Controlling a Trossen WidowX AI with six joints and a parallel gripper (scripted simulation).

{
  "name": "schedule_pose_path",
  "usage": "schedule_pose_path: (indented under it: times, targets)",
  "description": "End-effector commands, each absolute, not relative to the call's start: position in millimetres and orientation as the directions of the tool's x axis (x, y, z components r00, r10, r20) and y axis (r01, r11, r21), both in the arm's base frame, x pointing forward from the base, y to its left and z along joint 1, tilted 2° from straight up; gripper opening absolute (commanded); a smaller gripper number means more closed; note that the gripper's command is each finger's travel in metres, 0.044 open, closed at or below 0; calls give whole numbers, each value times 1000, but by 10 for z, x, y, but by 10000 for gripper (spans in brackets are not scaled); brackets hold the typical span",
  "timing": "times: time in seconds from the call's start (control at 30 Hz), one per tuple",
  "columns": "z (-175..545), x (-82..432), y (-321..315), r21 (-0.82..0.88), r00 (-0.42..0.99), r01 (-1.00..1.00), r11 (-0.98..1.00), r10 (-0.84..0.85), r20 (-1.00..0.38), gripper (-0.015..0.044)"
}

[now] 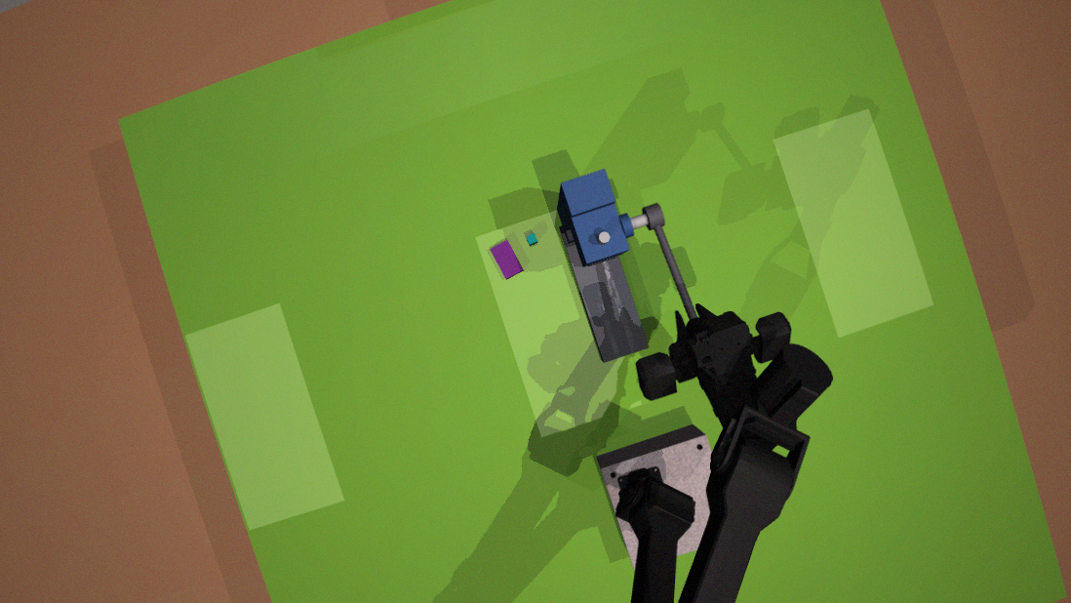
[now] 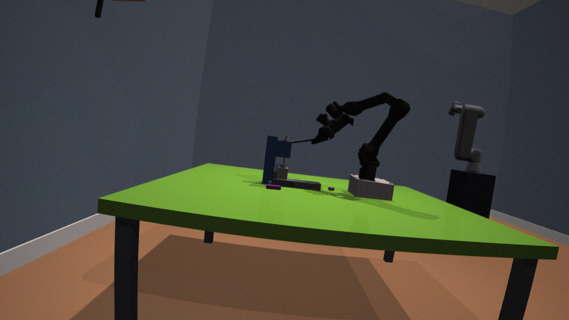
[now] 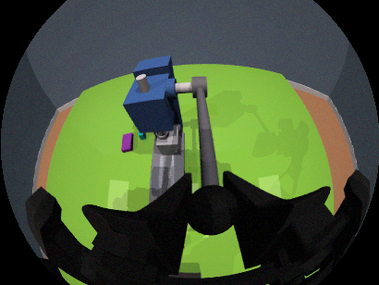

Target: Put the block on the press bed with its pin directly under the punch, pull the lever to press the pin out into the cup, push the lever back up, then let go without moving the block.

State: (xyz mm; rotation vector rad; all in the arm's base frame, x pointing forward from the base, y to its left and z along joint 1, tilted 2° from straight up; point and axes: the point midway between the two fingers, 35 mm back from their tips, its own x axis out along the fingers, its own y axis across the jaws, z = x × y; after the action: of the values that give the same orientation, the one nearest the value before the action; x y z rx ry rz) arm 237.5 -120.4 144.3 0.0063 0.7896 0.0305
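gripper (image 1: 691, 323) (image 2: 315, 140) (image 3: 207, 177) pinching the ball end of the lever (image 1: 676, 269) (image 2: 301, 141) (image 3: 206, 134), lever sloping slightly up from the blue press (image 1: 599, 221) (image 2: 270, 159) (image 3: 152, 104). block (image 2: 282, 172) (image 3: 167, 142) sits below the press head, under the punch (image 2: 284, 160). pin alignment: can't tell. purple piece (image 1: 506, 259) (image 2: 273, 186) (image 3: 127, 142) lies beside the press.

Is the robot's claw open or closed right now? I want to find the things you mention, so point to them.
Closed on the lever (image 1: 674, 270) (image 2: 301, 141) (image 3: 207, 139): the lever's round knob (image 3: 211, 210) sits between the gripper's fingers.
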Motion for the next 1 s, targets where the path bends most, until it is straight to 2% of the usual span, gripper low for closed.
schedule_pose_path:
  times: [0.0,0.97]
  targets:
    - [1351,2353,-1204,17,694,-22,1000,27,-720,0]
    - [1198,2339,-1203,17,693,-22,1000,27,-720,0]
